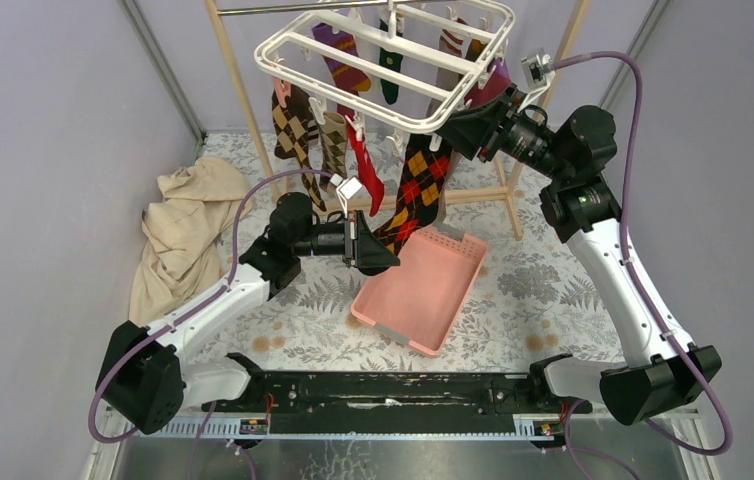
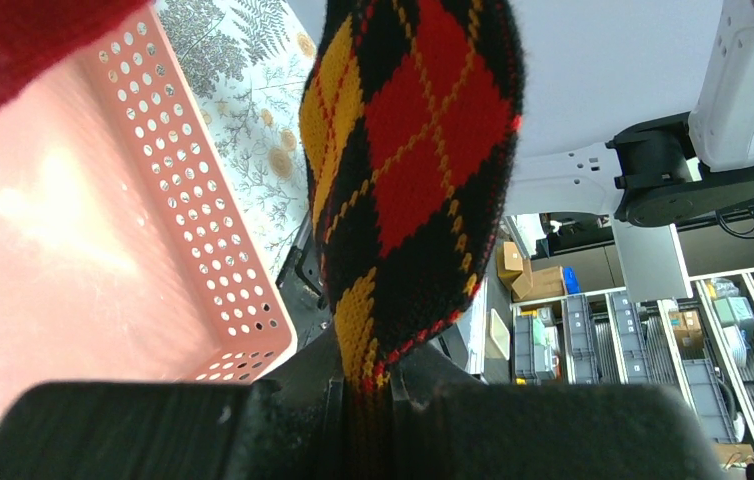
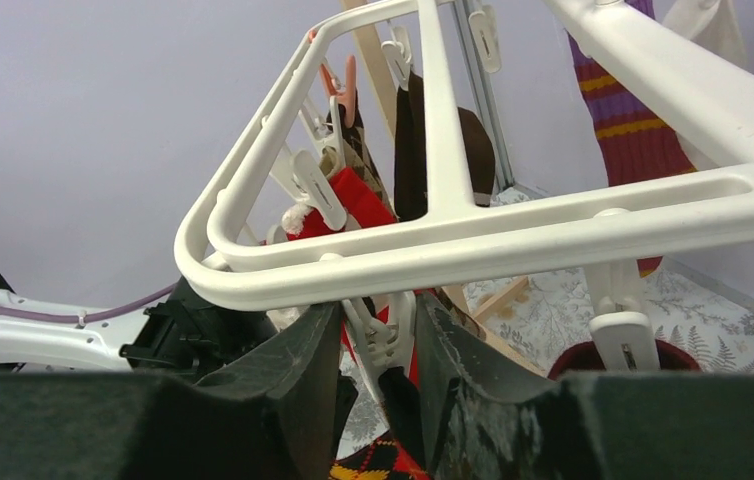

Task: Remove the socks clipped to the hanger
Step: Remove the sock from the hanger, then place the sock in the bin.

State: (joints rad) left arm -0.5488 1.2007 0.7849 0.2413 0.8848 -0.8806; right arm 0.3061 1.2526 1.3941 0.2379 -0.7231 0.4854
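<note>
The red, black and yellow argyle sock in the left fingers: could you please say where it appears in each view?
Top external: argyle sock at centre, hanging from the white plastic hanger.
Left wrist: argyle sock fills the middle, pinched at the bottom.
Right wrist: only a scrap of argyle sock at the bottom edge.
Shared landmark: fern-print table cover.

Fern-print table (image 1: pixel 553 280) holds 1 pink basket (image 1: pixel 423 290) and, seemingly, 1 beige cloth (image 1: pixel 188 225).

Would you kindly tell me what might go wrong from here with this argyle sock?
1. The left gripper is clamped on the argyle sock at its lower end; pulling before the clip opens could tilt the hanger.
2. The right gripper flanks that clip just under the rail and could slip off it.
</note>
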